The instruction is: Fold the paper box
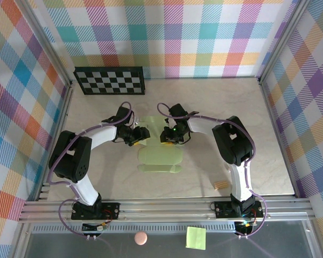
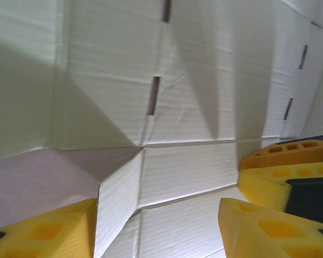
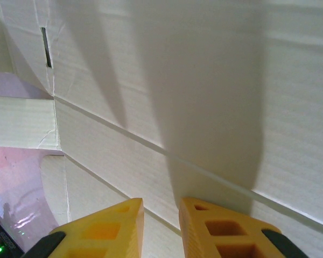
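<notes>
- Nearest, on the rail side of the arm bases and well short of both claws: one bright-green sticky note and one pink round thing.
- One small tan object lies nearer than, and right of, the right claw.
- One paper box, pale lime card, lies between the two claws and reaches nearer than both.
- The left claw is spread wide over the creased card, with a raised flap between its fingers.
- The right claw's fingers stand close, a slim gap left, pinching nothing visible.
- One checkerboard stands beyond the left claw.
- The table is pale and marbled; plaid walls surround it.
</notes>
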Motion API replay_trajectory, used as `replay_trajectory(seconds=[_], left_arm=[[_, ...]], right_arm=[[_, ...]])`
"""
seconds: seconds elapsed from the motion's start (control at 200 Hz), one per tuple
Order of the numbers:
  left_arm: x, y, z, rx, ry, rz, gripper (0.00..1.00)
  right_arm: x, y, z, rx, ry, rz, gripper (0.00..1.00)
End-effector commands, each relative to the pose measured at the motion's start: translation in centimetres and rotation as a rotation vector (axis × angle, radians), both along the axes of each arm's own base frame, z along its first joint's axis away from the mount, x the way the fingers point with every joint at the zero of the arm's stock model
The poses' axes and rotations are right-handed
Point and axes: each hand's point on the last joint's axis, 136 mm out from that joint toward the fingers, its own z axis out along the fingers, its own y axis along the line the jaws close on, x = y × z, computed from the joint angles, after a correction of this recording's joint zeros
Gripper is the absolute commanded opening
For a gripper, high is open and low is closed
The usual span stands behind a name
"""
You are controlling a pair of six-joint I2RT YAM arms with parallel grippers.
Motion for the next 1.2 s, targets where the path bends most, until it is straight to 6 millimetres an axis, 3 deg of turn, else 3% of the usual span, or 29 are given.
replay_trajectory(seconds=[0.0, 0.41, 0.535, 0.695, 0.915, 1.055, 1.195], left_arm=[[0.2, -1.3, 2.2, -0.084, -0.046, -0.04, 0.56], [0.0, -5.0, 0.4, -0.168, 0.013, -0.127, 0.57], [0.1, -5.7, 0.0, -0.198, 0.015, -0.147, 0.53], [-0.4, -5.2, -2.1, -0.162, 0.058, -0.141, 0.49], [-2.8, -3.8, -4.9, -0.043, 0.149, -0.155, 0.47], [-3.9, -4.0, -4.8, -0.038, 0.151, -0.17, 0.47], [-4.0, -4.4, -2.9, -0.074, 0.107, -0.163, 0.48]], right_arm=[[-2.3, -1.9, -3.8, -0.112, 0.102, 0.0, 0.25], [-2.2, -1.8, -4.1, -0.111, 0.107, 0.004, 0.13], [-2.2, -1.8, -4.2, -0.113, 0.108, 0.011, 0.08], [-2.2, -2.2, -4.6, -0.124, 0.112, 0.012, 0.03], [-2.5, -2.7, -4.8, -0.14, 0.111, 0.019, 0.01], [-3.1, -2.9, -4.2, -0.13, 0.113, 0.026, 0.0], [-3.7, -3.0, -3.2, -0.11, 0.109, 0.029, 0.0]])
